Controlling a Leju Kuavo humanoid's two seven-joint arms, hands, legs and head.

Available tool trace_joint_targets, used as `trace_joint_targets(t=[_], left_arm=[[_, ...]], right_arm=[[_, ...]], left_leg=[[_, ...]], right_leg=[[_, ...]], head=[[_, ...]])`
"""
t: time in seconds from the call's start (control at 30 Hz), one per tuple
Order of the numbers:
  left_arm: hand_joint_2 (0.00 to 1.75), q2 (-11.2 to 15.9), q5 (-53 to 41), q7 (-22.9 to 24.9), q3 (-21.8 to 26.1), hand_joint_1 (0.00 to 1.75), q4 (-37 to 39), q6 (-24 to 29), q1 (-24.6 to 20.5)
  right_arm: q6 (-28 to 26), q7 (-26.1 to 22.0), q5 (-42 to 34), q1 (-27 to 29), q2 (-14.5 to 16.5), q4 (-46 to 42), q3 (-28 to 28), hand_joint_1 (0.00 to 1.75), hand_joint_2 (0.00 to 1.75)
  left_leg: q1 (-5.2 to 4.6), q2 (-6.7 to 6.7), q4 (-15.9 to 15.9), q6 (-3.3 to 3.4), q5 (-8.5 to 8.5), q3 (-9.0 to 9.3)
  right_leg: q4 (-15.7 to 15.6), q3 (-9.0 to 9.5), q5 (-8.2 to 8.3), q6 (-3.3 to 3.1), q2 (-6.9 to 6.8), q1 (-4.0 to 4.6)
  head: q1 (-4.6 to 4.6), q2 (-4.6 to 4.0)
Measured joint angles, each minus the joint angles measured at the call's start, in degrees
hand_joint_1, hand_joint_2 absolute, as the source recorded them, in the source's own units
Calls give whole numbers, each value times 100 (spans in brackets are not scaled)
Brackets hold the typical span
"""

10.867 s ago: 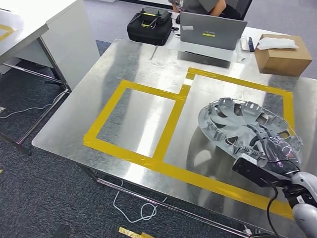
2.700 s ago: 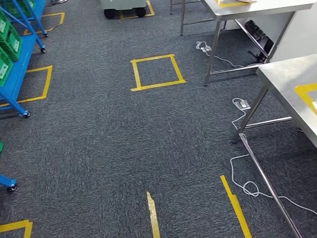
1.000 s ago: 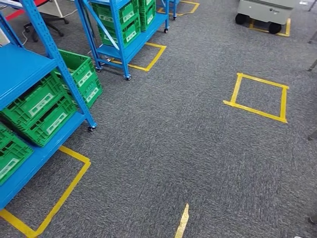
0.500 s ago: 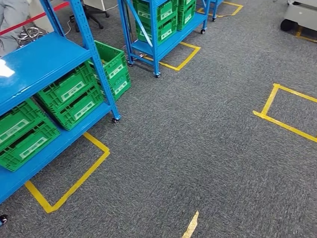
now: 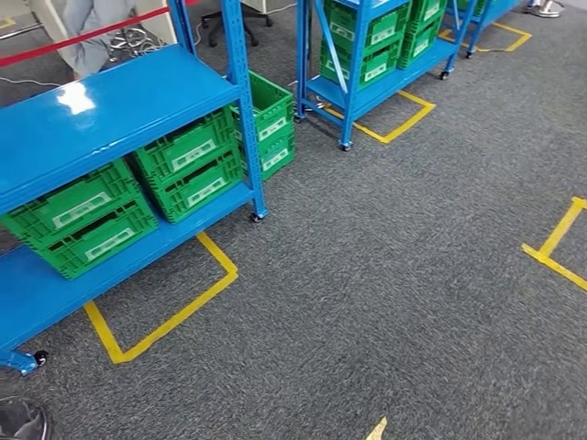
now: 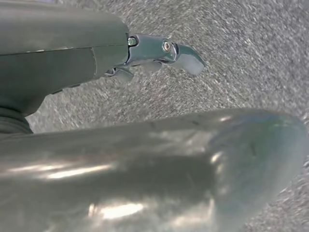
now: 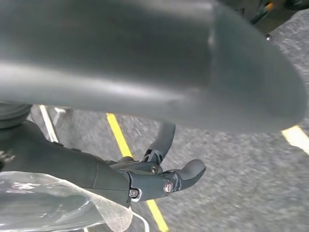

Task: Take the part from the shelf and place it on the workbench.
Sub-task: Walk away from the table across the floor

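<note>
A blue metal shelf (image 5: 104, 101) stands at the left of the head view, its upper board bare and shiny. Green crates (image 5: 187, 165) sit on its lower board. My left hand (image 6: 153, 48) hangs over grey carpet with its fingers stretched out and nothing in it. My right hand (image 7: 153, 181) also hangs over the carpet, fingers apart and holding nothing, above a strip of yellow tape (image 7: 120, 137).
A second blue shelf (image 5: 373, 55) with green crates stands further back. Two stacked green crates sit behind the near shelf's post. Yellow tape (image 5: 173, 316) marks a floor outline by the near shelf. A person (image 5: 104, 18) stands behind a red line. Open carpet lies to the right.
The camera has turned from the workbench, where my right hand held a grey wheel cover, across the floor to the shelves. In the last second the near shelf slid rightwards into the picture.
</note>
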Motion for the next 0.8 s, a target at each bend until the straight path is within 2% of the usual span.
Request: trace_joint_targets(t=[0.03,0.07,0.1,0.13,0.17,0.23,0.27,0.3,0.33,0.37,0.4,0.43,0.47,0.5,0.53,0.6,0.67,0.7,0.73,0.8], left_arm=[[0,3,10,0,-7,0,-1,6,-10],[0,6,20,0,-13,0,-1,12,-16],[0,9,28,0,-19,0,-2,15,-17],[0,9,33,0,-26,0,-2,18,-12],[0,9,35,0,-34,0,-2,20,2],[0,15,36,0,-44,0,-2,23,0],[0,19,38,0,-48,0,-2,25,-13],[0,22,42,0,-52,0,-2,26,-29],[0,23,49,0,-61,0,-2,27,-36],[0,23,63,0,-71,0,-2,33,-26],[0,26,79,0,-81,0,-2,39,-9],[0,29,97,0,-90,0,-2,48,9],[0,36,121,0,-102,0,-2,60,24],[0,51,140,0,-114,0,-2,71,27],[0,63,157,0,-131,0,-3,80,24],[0,93,179,-2,-158,0,-9,98,18],[0,111,196,-4,-176,0,-15,108,31],[0,115,211,-2,-185,0,-16,114,36],[0,119,227,-1,-199,0,-18,120,24],[0,119,261,2,-238,0,-23,129,-16]], right_arm=[[0,-6,1,0,1,5,-2,0,0],[1,-8,3,-1,1,10,-3,0,0],[1,-9,7,-4,1,15,-3,0,0],[0,-11,9,-7,0,16,-4,0,0],[-2,-12,10,-11,-1,16,-5,0,0],[-5,-17,9,-6,-1,15,-9,0,0],[-3,-18,10,0,-1,15,-10,0,0],[-2,-19,10,6,-1,15,-11,0,0],[0,-20,11,9,-1,16,-13,0,0],[1,-23,11,8,-1,16,-14,0,0],[0,-29,11,7,-1,16,-16,0,0],[0,-36,12,6,-1,16,-16,0,0],[2,-47,16,5,-1,16,-17,0,0],[9,-57,20,1,2,20,-16,0,0],[16,-68,25,-4,4,23,-15,0,0],[31,-80,33,-18,9,30,-11,0,0],[40,-90,35,-34,8,30,-3,0,0],[47,-101,33,-43,7,30,4,0,0],[50,-111,31,-48,5,30,9,0,0],[59,-124,34,-43,2,31,13,0,0]], left_leg=[[1,-75,20,-36,-36,10],[3,-144,32,-70,-59,-1],[5,-211,36,-101,-67,-16],[17,-270,30,-124,-69,-26],[23,-240,48,-145,-85,-32],[17,27,354,-188,-242,-175],[11,221,698,-207,-392,-358],[8,348,1116,-223,-550,-598],[9,412,1508,-230,-669,-834],[8,441,1754,-225,-680,-1002],[4,454,1788,-206,-569,-1065],[-6,473,1609,-170,-366,-1022],[-29,518,1265,-112,-110,-896],[-68,614,920,-37,66,-754],[-109,712,616,33,154,-624],[-175,825,337,122,108,-502],[-164,750,207,146,77,-401],[-143,707,141,160,76,-321],[-120,662,92,172,74,-244],[-94,577,46,190,31,-141]], right_leg=[[-258,128,64,-13,115,-17],[-388,203,48,-38,190,-24],[-421,242,-2,-80,191,-16],[-426,265,-19,-130,129,-14],[-435,281,-29,-171,63,-13],[-452,335,-62,-252,-86,-16],[-455,361,-91,-282,-170,-7],[-456,381,-128,-302,-252,5],[-456,395,-169,-312,-333,17],[-456,421,-215,-314,-407,30],[-458,460,-267,-314,-476,43],[-460,516,-319,-312,-538,58],[-465,590,-373,-310,-601,71],[-471,656,-424,-303,-656,82],[-475,704,-469,-282,-701,93],[-498,795,-507,-218,-786,98],[-498,907,-497,-150,-807,87],[-410,913,-498,-125,-720,79],[-229,814,-541,-106,-595,72],[408,377,-726,-67,-344,63]], head=[[2,0],[5,0],[5,0],[7,0],[5,0],[-21,0],[-37,0],[-48,0],[-46,0],[-46,0],[-46,0],[-46,0],[-46,0],[-38,0],[-38,0],[-28,0],[-25,0],[-22,-2],[-14,-3],[5,-5]])
